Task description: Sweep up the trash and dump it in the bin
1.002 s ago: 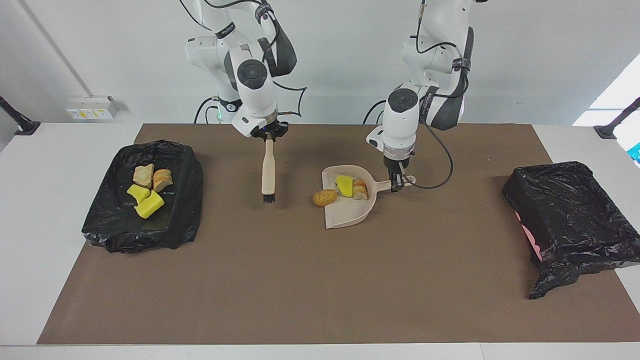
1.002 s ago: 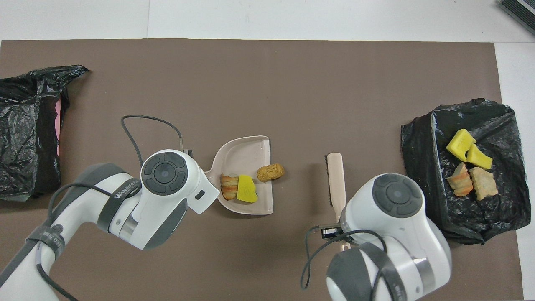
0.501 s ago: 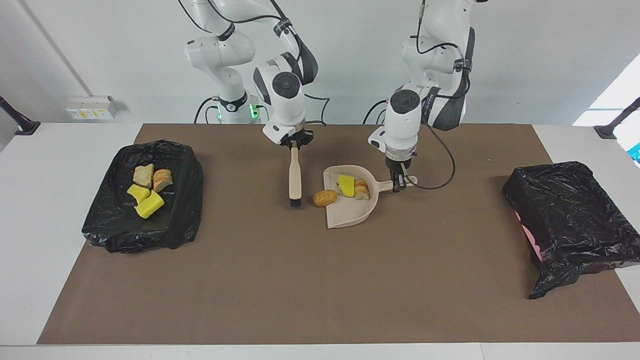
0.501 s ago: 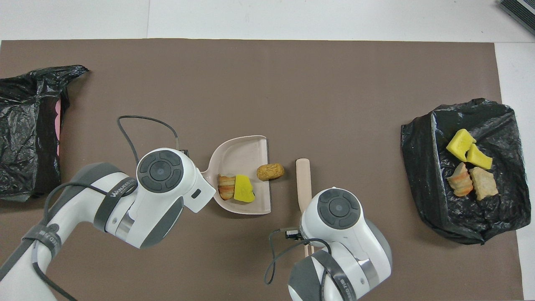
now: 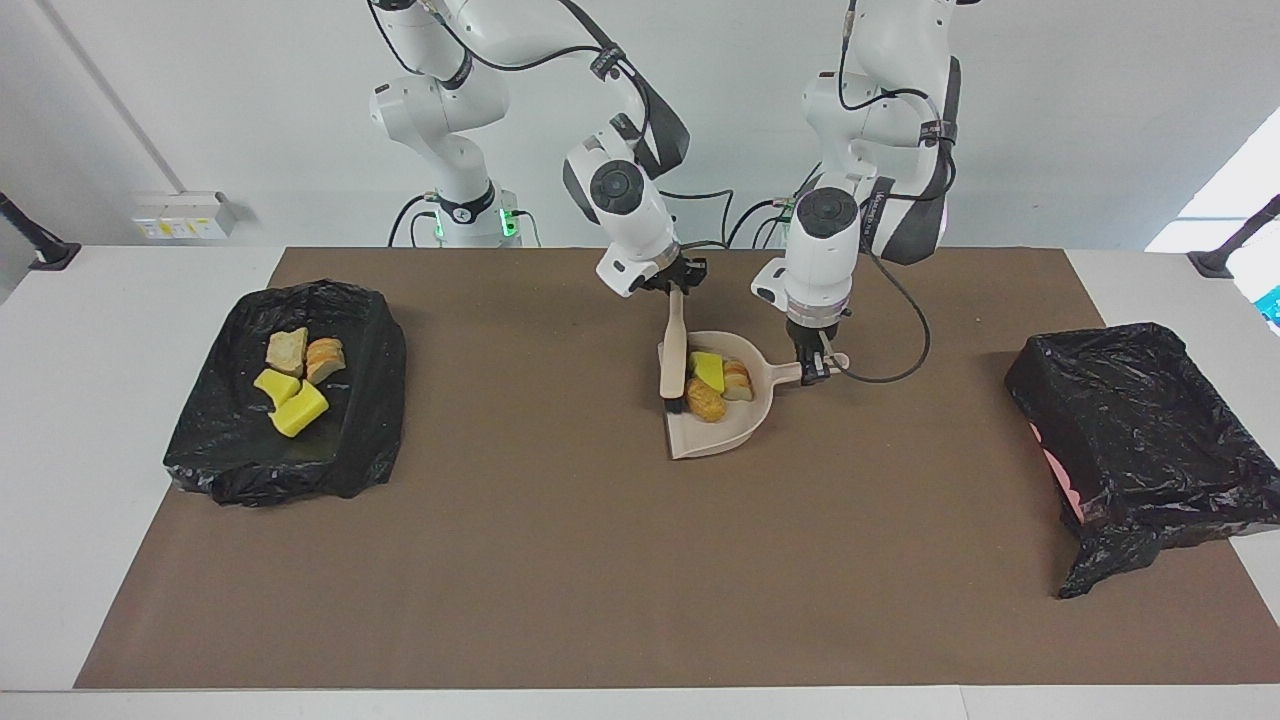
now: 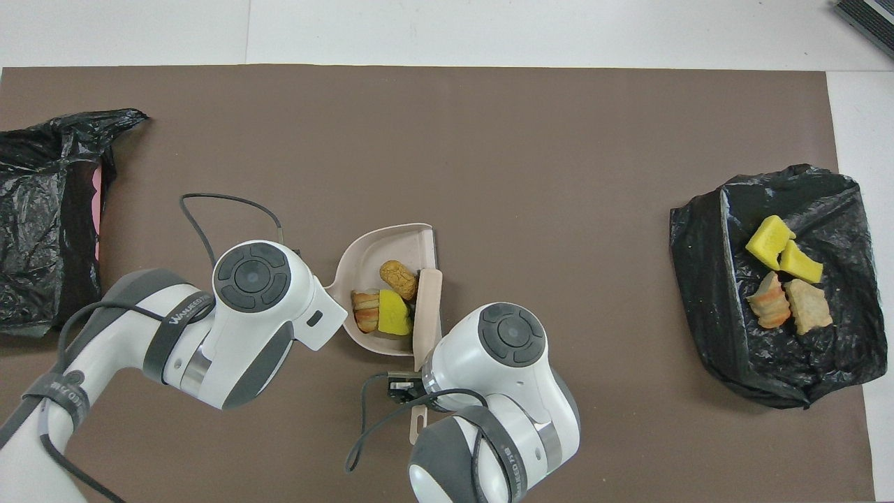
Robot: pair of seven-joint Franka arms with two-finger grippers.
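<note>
My left gripper [image 5: 812, 372] is shut on the handle of the beige dustpan [image 5: 716, 436], which rests on the brown mat; the pan also shows in the overhead view [image 6: 394, 241]. In the pan lie a brown nugget [image 5: 706, 400] [image 6: 398, 278], a yellow foam piece [image 5: 710, 370] [image 6: 394, 321] and a pale striped lump [image 5: 738, 380] [image 6: 365, 311]. My right gripper [image 5: 676, 287] is shut on the handle of the beige brush [image 5: 673, 355] [image 6: 427, 314]. The brush's bristles stand at the pan's mouth, against the nugget.
A black bag-lined bin [image 5: 385, 380] [image 6: 702, 279] at the right arm's end of the table holds several trash pieces, yellow [image 5: 285, 400] and beige [image 5: 288, 350]. A second black-lined bin [image 5: 1130, 430] [image 6: 42, 223] stands at the left arm's end.
My right gripper has swept the brush toward the left arm's end and pushed the brown nugget from the dustpan's mouth deeper into the pan. The dustpan has shifted slightly the same way.
</note>
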